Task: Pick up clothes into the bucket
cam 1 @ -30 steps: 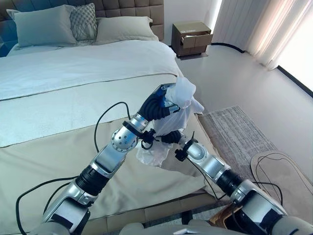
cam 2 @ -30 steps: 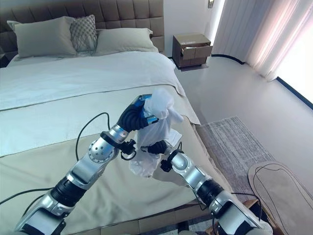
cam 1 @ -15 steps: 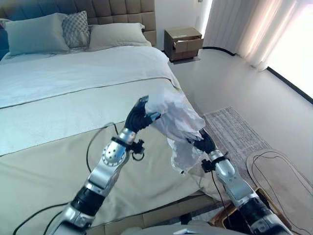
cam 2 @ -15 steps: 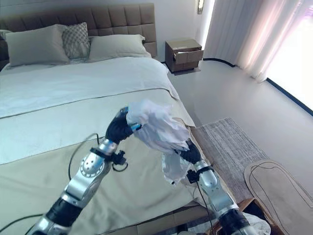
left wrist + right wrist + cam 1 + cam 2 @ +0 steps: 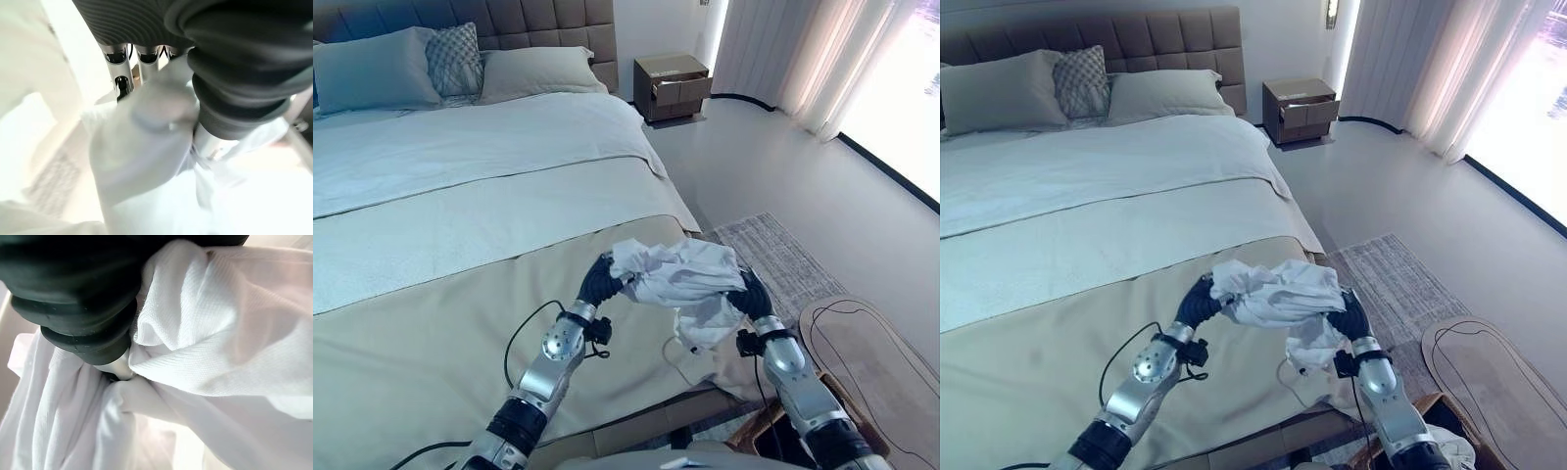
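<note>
The bed [image 5: 431, 245] takes up the scene from nine o'clock round to the centre, its beige cover bare near the foot. Just right of centre the left hand [image 5: 603, 279] is curled round one end of a white garment [image 5: 680, 279]; its wrist view shows cloth bunched against its silver fingers [image 5: 122, 78]. The garment is off the bed, slung in a crumpled band between the two hands above the bed's foot corner, with a loose tail hanging at about five o'clock from its middle. At the garment's three o'clock end the right hand [image 5: 751, 293] is wrapped in the fabric, and its wrist view shows folds packed tight against the dark cover, so it appears to be clenched on the cloth. Farther right, a grey rug [image 5: 773, 264] lies on the floor. At about five o'clock, below the right forearm, part of a brown container [image 5: 1430, 446] with white cloth in it shows, probably the bucket.

The garment looks light, limp and thin; it will sag and trail. I would grip thick bunches, not a single layer.
</note>
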Motion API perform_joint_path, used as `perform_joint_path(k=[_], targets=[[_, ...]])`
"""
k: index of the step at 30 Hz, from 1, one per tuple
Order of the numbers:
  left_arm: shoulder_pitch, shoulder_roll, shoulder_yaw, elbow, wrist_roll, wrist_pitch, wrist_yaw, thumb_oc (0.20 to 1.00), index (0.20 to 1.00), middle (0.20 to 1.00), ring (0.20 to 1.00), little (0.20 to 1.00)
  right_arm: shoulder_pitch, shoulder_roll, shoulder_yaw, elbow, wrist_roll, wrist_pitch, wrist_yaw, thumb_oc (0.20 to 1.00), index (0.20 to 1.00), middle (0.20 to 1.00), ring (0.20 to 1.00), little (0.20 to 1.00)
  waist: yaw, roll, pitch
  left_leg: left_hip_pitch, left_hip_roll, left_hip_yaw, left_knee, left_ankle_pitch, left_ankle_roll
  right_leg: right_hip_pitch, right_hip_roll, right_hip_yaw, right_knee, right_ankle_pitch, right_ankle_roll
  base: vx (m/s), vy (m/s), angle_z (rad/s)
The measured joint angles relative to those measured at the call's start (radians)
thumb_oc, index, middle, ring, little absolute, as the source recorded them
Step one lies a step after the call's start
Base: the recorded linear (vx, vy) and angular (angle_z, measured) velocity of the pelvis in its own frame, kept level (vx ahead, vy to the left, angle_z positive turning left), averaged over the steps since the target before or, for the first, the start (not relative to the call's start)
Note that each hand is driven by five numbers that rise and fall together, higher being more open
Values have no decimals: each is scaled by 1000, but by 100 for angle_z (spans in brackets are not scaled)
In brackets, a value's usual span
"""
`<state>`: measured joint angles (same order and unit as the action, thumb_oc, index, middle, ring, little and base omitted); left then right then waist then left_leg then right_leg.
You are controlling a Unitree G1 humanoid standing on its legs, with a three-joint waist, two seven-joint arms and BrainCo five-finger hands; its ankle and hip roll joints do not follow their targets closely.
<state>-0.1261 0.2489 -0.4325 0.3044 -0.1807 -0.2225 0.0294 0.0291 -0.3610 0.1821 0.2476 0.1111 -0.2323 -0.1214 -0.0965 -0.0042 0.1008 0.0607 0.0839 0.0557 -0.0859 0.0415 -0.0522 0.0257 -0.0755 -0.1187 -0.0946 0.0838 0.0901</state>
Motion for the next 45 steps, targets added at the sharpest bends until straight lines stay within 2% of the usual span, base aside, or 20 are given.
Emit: perform_joint_path(k=[4, 9, 11, 13, 15, 21, 23, 24, 25, 26, 27, 28, 31, 36, 38, 39, 40, 41, 43, 45], targets=[[17, -4, -16, 84, 15, 61, -8, 1000, 1000, 1000, 1000, 1000, 27, -5, -94, 25, 29, 7, -43, 200, 200, 200, 200, 200, -3, 12, 8, -4, 5, -5, 3, 3, -5, 2, 4, -8, 2, -3, 0, -14, -57, 3], [54, -5, 28, 105, -12, 73, -16, 1000, 1000, 1000, 1000, 1000, 54, -38, -177, 24, 60, 15, -71, 200, 200, 200, 200, 200, -9, 30, 17, -25, 7, -43, 7, 4, -6, 6, 8, -44, 4, -14, 0, -30, -67, 23], [74, -7, 37, 117, -90, 87, -20, 1000, 1000, 1000, 1000, 1000, 61, -43, -188, 24, 64, 20, -77, 200, 200, 200, 200, 200, -20, 36, 22, -38, 12, -68, 9, 12, -17, 6, 13, -62, 4, -19, 0, -48, -95, 36], [123, -59, 93, 133, -248, 113, -12, 1000, 1000, 1000, 1000, 1000, 62, -38, -189, 24, 83, 20, -78, 200, 200, 200, 200, 200, -22, 41, 26, -39, 16, -78, 10, 13, -18, 8, 17, -70, 1, -25, -3, -14, -58, 10], [141, -57, 69, 113, -364, 148, -11, 1000, 1000, 1000, 1000, 1000, 62, -40, -194, 21, 88, 22, -81, 200, 200, 200, 200, 200, -24, 44, 29, -46, 22, -86, 12, 13, -19, 7, 24, -78, 0, -30, -7, -46, -32, 9], [129, -34, 21, 107, -380, 152, -42, 1000, 1000, 1000, 1000, 1000, 47, -52, -242, 18, 106, 22, -86, 200, 200, 200, 200, 200, -28, 24, 66, -78, -10, -92, 124, 6, -26, 7, 6, -51, 7, -40, -22, -107, 43, -13], [124, -31, 23, 107, -370, 151, -56, 1000, 1000, 1000, 1000, 1000, 45, -53, -260, 18, 120, 22, -87, 200, 200, 200, 200, 200, -32, 28, 72, -82, -21, -88, 133, -3, -38, -2, -3, -32, 17, -40, -21, -71, 134, -24], [124, -29, 26, 105, -351, 146, -66, 1000, 1000, 1000, 1000, 1000, 45, -52, -263, 17, 125, 22, -86, 200, 200, 200, 200, 200, -44, 30, 72, -78, -26, -84, 124, -22, -35, -24, -8, -12, 27, -35, -14, -26, 151, -41], [129, -29, 32, 104, -344, 139, -75, 1000, 1000, 1000, 1000, 1000, 39, -52, -262, 17, 129, 21, -86, 200, 200, 200, 200, 200, -35, 33, 72, -71, -33, -89, 110, -31, -25, -32, -3, 3, 36, -35, -10, -25, 159, -56], [127, -26, 39, 104, -344, 135, -95, 1000, 1000, 1000, 1000, 1000, 38, -45, -270, 14, 137, 21, -86, 200, 200, 200, 200, 200, -58, 40, 74, -65, -36, -79, 86, -47, -16, -53, -4, 27, 41, -23, 2, -34, 163, -46], [130, -26, 52, 104, -344, 130, -104, 1000, 1000, 1000, 1000, 1000, 37, -37, -272, 14, 138, 20, -87, 200, 200, 200, 200, 200, -55, 36, 76, -56, -41, -67, 66, -42, -10, -60, -9, 30, 47, -21, 8, -59, 164, -51], [130, -21, 67, 103, -348, 120, -122, 1000, 1000, 1000, 1000, 1000, 39, -22, -276, 14, 149, 20, -85, 200, 200, 200, 200, 200, -58, 18, 87, -33, -55, -39, 39, -34, 3, -71, -22, 56, 60, -11, 13, -41, 98, -46], [125, 8, 72, 102, -364, 106, -152, 1000, 1000, 1000, 1000, 1000, 44, 1, -290, 13, 158, 19, -86, 200, 200, 200, 200, 200, -66, -5, 93, -7, -84, -3, 16, -29, 12, -91, -47, 90, 76, 2, 31, -88, 177, -42], [141, 22, 150, 97, -424, 94, -178, 1000, 1000, 1000, 1000, 1000, 30, 41, -289, 16, 170, 19, -87, 200, 200, 200, 200, 200, -54, -18, 98, 52, -114, 58, 0, -42, 49, -101, -74, 112, 146, -8, 52, -66, 110, -36], [141, 45, 160, 96, -423, 79, -176, 1000, 1000, 1000, 1000, 1000, 6, 56, -287, 17, 174, 23, -91, 200, 200, 200, 200, 200, -43, -20, 101, 62, -107, 105, 10, -45, 57, -143, -81, 74, 211, 14, 63, -139, 37, -53], [134, 72, 169, 93, -422, 78, -174, 1000, 1000, 1000, 1000, 1000, -12, 63, -288, 26, 175, 21, -106, 200, 200, 200, 200, 200, -23, -24, 104, 66, -98, 140, 32, -49, 67, -139, -105, -35, 203, 35, 72, -139, -19, -47], [130, 78, 178, 88, -422, 77, -174, 1000, 1000, 1000, 1000, 1000, -30, 64, -288, 46, 175, 22, -114, 200, 200, 200, 200, 200, -17, -22, 107, 63, -84, 155, 43, -47, 79, -142, -120, -103, 243, -15, 48, -88, -24, -31], [128, 78, 181, 86, -422, 76, -171, 1000, 1000, 1000, 1000, 1000, -39, 63, -288, 58, 175, 22, -119, 200, 200, 200, 200, 200, -13, -18, 109, 62, -79, 158, 54, -59, 94, -152, -132, -141, 307, -37, 34, -88, -45, -12], [129, 84, 195, 65, -423, 55, -166, 1000, 1000, 1000, 1000, 1000, -60, 54, -288, 66, 175, 22, -135, 200, 200, 200, 200, 200, 33, 0, 108, 53, -38, 184, 83, -66, 105, -153, -231, -159, 540, -95, 39, -59, -84, -22], [137, 84, 201, 65, -423, 51, -165, 1000, 1000, 1000, 1000, 1000, -88, 55, -288, 68, 175, 22, -138, 200, 200, 200, 200, 200, 68, -1, 107, 51, -31, 209, 91, -72, 107, -147, -305, -174, 579, -99, 56, -14, -150, -54]])
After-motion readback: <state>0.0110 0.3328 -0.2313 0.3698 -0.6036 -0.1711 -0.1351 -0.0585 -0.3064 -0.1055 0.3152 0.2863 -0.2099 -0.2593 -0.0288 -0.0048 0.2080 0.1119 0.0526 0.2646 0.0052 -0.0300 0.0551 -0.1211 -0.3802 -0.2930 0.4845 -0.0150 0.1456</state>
